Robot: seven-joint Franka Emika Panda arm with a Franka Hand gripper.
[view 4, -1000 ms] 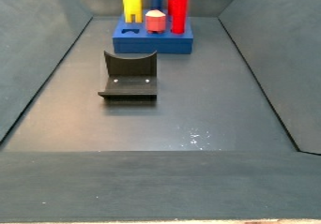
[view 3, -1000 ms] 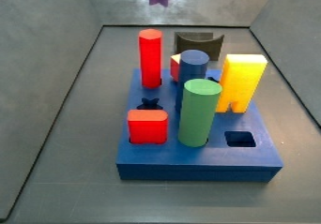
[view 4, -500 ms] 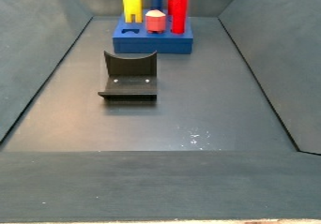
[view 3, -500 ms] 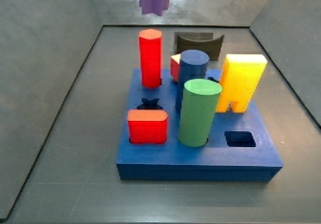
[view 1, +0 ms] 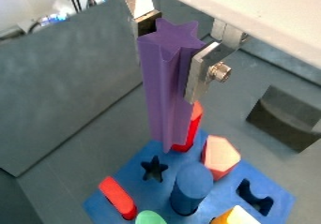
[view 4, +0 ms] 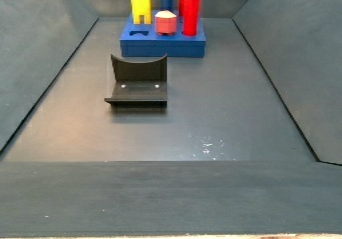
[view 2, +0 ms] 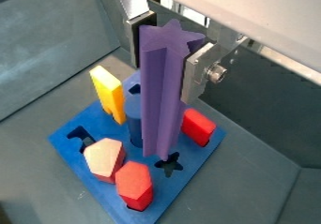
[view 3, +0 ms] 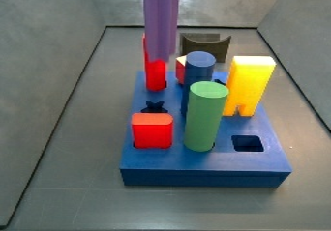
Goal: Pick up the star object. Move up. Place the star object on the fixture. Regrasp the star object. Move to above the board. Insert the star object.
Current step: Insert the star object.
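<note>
The gray floor of the bin is the biggest thing, with slanted gray walls around it. On it lies the blue board, which has shaped holes and colored pegs standing in it. The dark fixture sits on the floor, apart from the board, in a side view.

The long purple star object hangs straight up and down above the board. The gripper pinches it near its top, one silver finger on each side, so the jaws are closed on it. Its low end is over the star-shaped hole but not in it.

Close around that hole stand the tall red peg, the blue cylinder, the green cylinder, the pink block and the short red block. In a side view the star object hides part of the red peg.
</note>
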